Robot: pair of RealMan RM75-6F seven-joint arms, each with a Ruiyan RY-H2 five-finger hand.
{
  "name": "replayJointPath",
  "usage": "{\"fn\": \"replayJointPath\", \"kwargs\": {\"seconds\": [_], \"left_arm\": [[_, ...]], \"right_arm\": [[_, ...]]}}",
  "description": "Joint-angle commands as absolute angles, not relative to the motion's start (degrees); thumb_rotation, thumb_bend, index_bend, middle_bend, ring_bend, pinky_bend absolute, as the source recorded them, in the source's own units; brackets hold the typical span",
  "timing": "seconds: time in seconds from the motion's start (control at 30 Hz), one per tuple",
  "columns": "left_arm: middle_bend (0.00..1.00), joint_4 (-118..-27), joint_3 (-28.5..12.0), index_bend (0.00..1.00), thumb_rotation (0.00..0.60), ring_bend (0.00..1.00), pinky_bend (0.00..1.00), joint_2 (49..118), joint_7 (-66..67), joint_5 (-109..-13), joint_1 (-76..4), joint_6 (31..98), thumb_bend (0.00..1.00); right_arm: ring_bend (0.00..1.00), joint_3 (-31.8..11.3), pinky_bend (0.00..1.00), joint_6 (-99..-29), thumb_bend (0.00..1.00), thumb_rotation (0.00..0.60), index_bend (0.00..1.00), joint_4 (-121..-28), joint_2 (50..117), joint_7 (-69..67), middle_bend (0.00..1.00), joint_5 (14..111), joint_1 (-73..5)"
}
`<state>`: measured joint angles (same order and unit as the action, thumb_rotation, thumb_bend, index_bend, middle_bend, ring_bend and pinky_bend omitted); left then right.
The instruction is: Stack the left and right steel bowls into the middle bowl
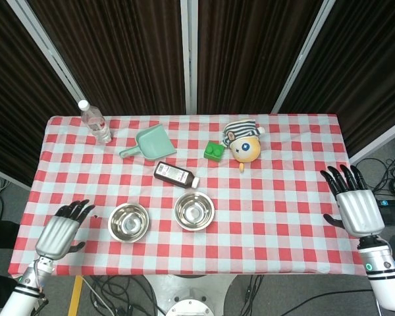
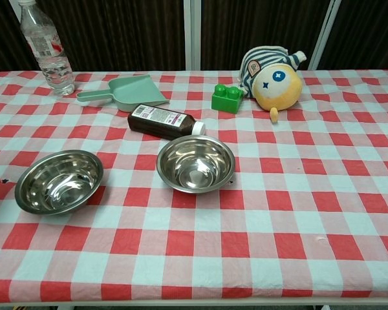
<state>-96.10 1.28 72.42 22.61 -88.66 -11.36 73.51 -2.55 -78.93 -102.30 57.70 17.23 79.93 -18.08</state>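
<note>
Head view: table (image 1: 303, 151) under a red-and-white checked cloth, two steel bowls near the front edge. Left steel bowl (image 1: 128, 222) and middle steel bowl (image 1: 194, 210) sit side by side, close but apart, both upright and nothing inside either. Just behind the middle bowl lies a brown bottle (image 1: 176, 174) on its side, white cap toward the right. Further back: green scoop (image 1: 149, 142), clear water bottle (image 1: 95, 122) standing near the far left corner, green block (image 1: 214, 151), and a round yellow plush toy (image 1: 243, 145) with a striped cap, just beside the block. Left robot hand (image 1: 58, 232) sits over the front left edge of the table, near the left bowl but not touching, fingers spread, holding nothing. Right robot hand (image 1: 353, 203) is at the right edge of the table, well apart from the bowls, fingers fanned upward, released, nothing in it. Chest view: neither robot hand shows. Left bowl (image 2: 59, 181) and middle bowl (image 2: 196, 163) both rest flat on the cloth, a gap between their rims. Brown bottle (image 2: 165, 120) lies just behind the middle bowl, not touching as far as can be told. Scoop (image 2: 126, 91), water bottle (image 2: 46, 48), block (image 2: 227, 98) and plush toy (image 2: 273, 72) stand along the back.
</note>
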Motion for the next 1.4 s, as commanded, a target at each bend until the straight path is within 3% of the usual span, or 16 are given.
{"fn": "replayJointPath", "kwargs": {"seconds": [0.03,0.2,0.4,0.57,0.93,1.4], "left_arm": [[0.23,-96.08,1.59,0.20,0.600,0.19,0.36,74.45,24.95,-89.34,-12.79,71.83,0.12],[0.26,-95.02,1.88,0.22,0.600,0.24,0.45,76.86,26.23,-91.74,-13.66,72.28,0.12],[0.33,-94.51,3.79,0.28,0.600,0.55,0.72,77.96,26.09,-95.22,-13.19,74.19,0.13],[0.34,-92.52,5.52,0.29,0.600,0.70,0.79,79.33,25.33,-97.19,-12.46,75.17,0.13],[0.37,-82.21,5.96,0.34,0.600,0.76,0.82,85.49,25.92,-99.57,-14.55,72.61,0.16],[0.43,-73.32,4.95,0.40,0.600,0.80,0.84,89.81,24.65,-100.81,-16.13,74.06,0.19]], "right_arm": [[0.00,-3.13,0.01,-78.60,0.02,0.600,0.11,-101.87,57.68,16.54,0.06,79.42,-17.99],[0.00,-4.25,0.01,-78.29,0.02,0.600,0.11,-101.60,56.89,14.99,0.05,78.13,-17.62],[0.00,-5.61,0.01,-77.83,0.02,0.600,0.11,-101.23,55.90,13.14,0.05,76.59,-17.29],[0.00,-5.84,0.03,-76.54,0.03,0.600,0.10,-100.79,56.06,12.74,0.05,76.11,-17.37],[0.00,-6.14,0.04,-74.35,0.03,0.600,0.10,-100.11,56.40,13.15,0.05,74.81,-17.46],[0.00,-6.65,0.04,-72.76,0.03,0.600,0.10,-98.97,56.71,12.55,0.05,73.67,-17.44]]}}
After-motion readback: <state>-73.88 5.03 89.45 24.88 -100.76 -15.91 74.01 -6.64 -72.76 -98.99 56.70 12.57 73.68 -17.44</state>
